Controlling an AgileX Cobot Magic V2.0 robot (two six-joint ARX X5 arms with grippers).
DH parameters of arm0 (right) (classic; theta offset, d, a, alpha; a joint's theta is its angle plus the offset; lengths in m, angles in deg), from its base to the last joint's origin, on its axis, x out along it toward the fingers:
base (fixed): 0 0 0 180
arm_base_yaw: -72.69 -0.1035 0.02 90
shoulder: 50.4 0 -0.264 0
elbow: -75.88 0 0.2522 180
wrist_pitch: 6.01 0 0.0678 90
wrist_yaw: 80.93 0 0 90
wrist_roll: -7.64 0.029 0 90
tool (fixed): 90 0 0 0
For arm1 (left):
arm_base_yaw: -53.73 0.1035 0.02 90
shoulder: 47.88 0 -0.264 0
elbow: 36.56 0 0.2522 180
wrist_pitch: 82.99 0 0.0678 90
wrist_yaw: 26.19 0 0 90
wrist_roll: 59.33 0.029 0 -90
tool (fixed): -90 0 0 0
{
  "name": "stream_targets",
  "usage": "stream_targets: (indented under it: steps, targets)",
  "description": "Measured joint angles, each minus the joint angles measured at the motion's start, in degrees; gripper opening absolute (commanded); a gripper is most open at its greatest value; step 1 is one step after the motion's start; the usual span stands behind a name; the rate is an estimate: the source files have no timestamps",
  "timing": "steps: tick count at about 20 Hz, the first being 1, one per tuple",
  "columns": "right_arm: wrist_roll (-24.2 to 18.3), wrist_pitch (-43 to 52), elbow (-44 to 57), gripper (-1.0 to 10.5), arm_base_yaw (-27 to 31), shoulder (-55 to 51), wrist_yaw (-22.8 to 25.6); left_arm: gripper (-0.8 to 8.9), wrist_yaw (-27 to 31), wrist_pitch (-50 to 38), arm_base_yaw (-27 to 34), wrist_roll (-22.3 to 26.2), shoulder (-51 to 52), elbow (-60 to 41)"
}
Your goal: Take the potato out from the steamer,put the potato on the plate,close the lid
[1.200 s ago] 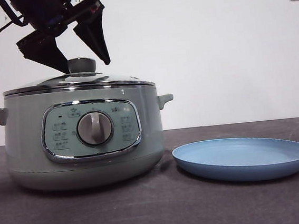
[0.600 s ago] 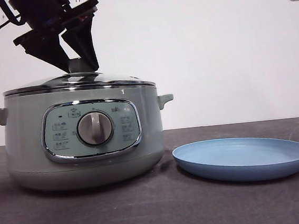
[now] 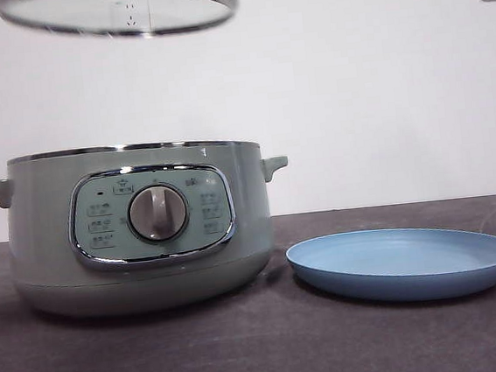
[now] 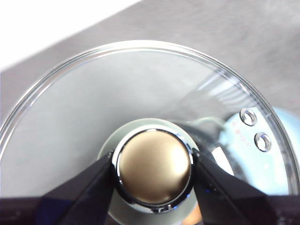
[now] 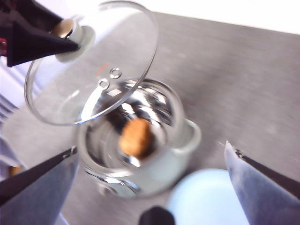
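Jaws of the left gripper were squeezed tight on the knob of the lid, held high above the steamer. The right gripper was spread wide. The potato was seen inside the steamer, beside the plate.

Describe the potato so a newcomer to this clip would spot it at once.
Find the big sage-green steamer on the dark table, beside the light-blue plate. Its lid is held above by the left gripper; the potato lies inside, the only orange-brown thing against the shiny metal.
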Motion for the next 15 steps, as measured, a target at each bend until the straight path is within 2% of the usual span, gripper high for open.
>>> stream_targets:
  steps: [3, 6, 10, 15]
  targets:
    - [1.88, 1.11, -1.73, 7.2, -3.13, 2.6, -0.11, -0.07, 9.68, 6.45, 0.55, 2.43, 0.17, 5.9]
    - [2.95, 1.22, -5.05, 7.2, -7.61, 7.87, 2.78, -0.07, 18.82, 12.79, 2.01, 3.23, 0.92, 7.72]
    - [3.19, -0.74, -10.88, 7.2, -11.89, 14.36, 6.27, -0.07, 24.87, 16.44, 4.66, 3.61, 1.14, 7.72]
    - [3.13, -4.17, -22.25, 7.2, -18.71, 25.62, 15.13, -0.07, 28.63, 16.63, 11.04, 3.34, 1.53, 7.76]
